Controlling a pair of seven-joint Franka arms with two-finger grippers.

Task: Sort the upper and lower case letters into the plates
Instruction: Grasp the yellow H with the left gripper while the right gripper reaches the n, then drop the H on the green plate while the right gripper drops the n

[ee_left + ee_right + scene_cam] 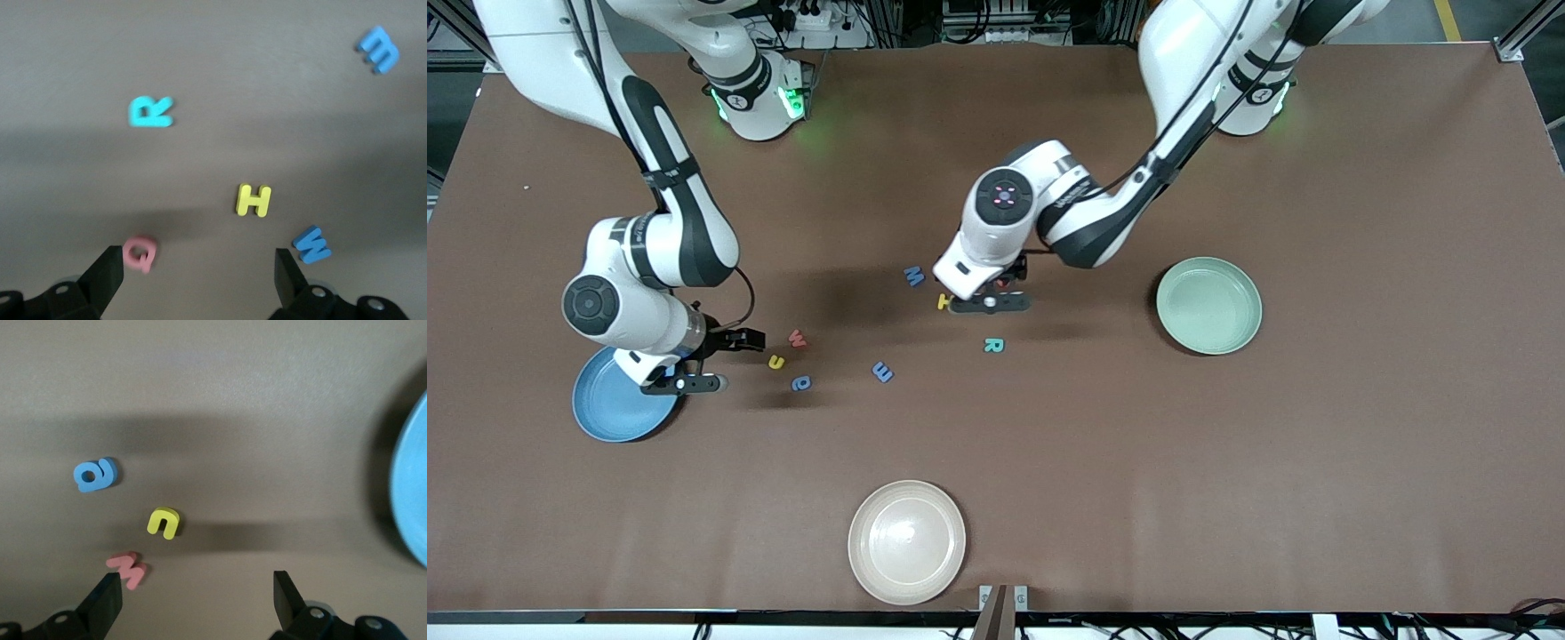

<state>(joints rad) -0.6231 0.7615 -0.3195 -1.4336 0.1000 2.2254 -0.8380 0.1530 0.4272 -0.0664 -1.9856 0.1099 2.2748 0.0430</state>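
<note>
Left gripper (990,303) released, frame centre over small yellow foam H (253,200): centre jaws, descend straight. Right gripper (685,384) released beside light blue round plate (605,418), lower left.

Matt brown table covering (1227,462), smooth, almost paper-like. The letters look like soft matt foam: yellow H (253,200), teal R (151,112). Light blue plate (605,418) and mint plate (1208,305) show smooth, satin plastic.
</note>
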